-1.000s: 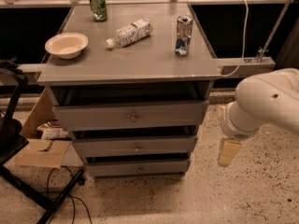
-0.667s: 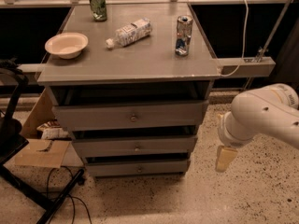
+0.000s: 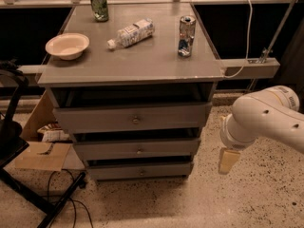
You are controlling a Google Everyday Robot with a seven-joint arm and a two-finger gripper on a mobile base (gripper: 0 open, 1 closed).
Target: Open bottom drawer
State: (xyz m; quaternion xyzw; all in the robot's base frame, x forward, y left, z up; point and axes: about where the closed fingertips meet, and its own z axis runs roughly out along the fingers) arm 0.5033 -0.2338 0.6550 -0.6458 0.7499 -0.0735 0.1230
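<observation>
The grey cabinet (image 3: 133,68) has three drawers. The bottom drawer (image 3: 118,171) is the slimmest front, low near the floor, with a tiny round metal knob (image 3: 141,172) at its centre. It sits pushed in, with a dark gap above it. My gripper (image 3: 228,161) hangs from the white arm (image 3: 263,120), pointing down, to the right of the cabinet. It is about level with the bottom drawer, apart from it, and holds nothing.
On the cabinet top are a white bowl (image 3: 67,45), a green can (image 3: 99,4), a lying plastic bottle (image 3: 130,33) and a tall can (image 3: 186,36). A cardboard box (image 3: 42,153) and black stand legs (image 3: 33,196) are on the left. Speckled floor lies in front.
My arm and gripper have moved slightly left and down, closer to the cabinet's right side. The drawers have not moved.
</observation>
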